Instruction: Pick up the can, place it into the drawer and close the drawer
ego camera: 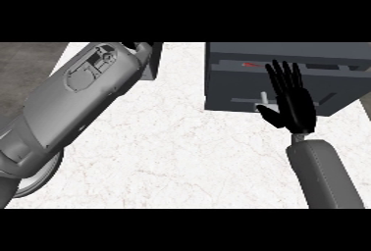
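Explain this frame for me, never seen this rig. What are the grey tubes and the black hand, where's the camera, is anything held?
It is one view from the robot's head, looking steeply down at a white marbled counter. The grey tubes are its two forearms, coming in from below. The right hand is black, fingers straight and spread, lying over the front of a dark grey drawer unit near its pale handle; it holds nothing. A small red mark shows inside the unit's partly open drawer; I cannot tell what it is. The left forearm stretches up toward the far edge, and its hand is hidden. No can is visible.
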You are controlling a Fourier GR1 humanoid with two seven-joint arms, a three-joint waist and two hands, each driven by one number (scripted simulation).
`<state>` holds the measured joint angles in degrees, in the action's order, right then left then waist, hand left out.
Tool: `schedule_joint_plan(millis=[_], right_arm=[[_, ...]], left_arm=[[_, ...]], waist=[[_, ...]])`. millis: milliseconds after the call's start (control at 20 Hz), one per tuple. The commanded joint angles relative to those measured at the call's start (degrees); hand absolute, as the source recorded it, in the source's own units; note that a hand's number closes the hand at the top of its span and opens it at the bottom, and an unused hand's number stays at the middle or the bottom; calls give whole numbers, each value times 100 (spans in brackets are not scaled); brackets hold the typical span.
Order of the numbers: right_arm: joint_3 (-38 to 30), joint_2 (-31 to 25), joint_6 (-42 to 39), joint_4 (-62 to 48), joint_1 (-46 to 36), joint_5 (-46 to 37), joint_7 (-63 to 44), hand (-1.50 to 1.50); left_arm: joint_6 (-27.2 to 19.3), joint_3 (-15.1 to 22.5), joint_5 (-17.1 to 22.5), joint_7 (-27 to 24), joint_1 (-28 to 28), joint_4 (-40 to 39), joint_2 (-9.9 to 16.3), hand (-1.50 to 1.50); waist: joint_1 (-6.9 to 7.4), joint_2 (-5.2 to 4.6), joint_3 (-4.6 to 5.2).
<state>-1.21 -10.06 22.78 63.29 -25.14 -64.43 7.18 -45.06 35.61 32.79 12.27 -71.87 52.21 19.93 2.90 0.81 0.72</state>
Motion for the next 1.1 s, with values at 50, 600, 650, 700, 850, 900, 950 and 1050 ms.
schedule_joint_plan(millis=[50, 600, 650, 700, 850, 900, 950, 1050], right_arm=[[-225, 233, 741, -1452, -714, -273, -89, -150], [-797, 82, 2004, -3371, -1992, -305, 98, -150], [-801, 45, 1795, -3466, -2527, -422, -161, -150], [-872, -61, 1607, -3507, -2677, -323, -170, -150], [-845, 69, 2176, -3894, -2682, -437, -72, -150], [-932, -76, 1988, -3898, -2799, -275, 42, -150], [-946, -195, 1904, -3924, -2950, -337, -81, -150], [-940, -159, 1897, -4143, -3235, -428, -233, -150]], left_arm=[[-72, 54, -164, 267, 372, 541, 234, -150], [-81, 41, -412, 563, 1434, 2013, 900, -150], [-14, 1, -398, 718, 1118, 1757, 856, -150], [-83, -14, -461, 510, 1321, 1791, 849, -150], [46, -106, -466, 507, 1452, 1733, 836, -150], [-32, 3, -517, 528, 1696, 2125, 921, -150], [80, -79, -447, 409, 1843, 2073, 1011, -150], [32, -30, -521, 523, 1749, 2242, 956, -150]], waist=[[27, -115, -82], [121, -145, -81], [161, -182, -83], [161, -186, -80], [91, -202, -82], [164, -174, -82], [244, -206, -78], [242, -201, -81]])
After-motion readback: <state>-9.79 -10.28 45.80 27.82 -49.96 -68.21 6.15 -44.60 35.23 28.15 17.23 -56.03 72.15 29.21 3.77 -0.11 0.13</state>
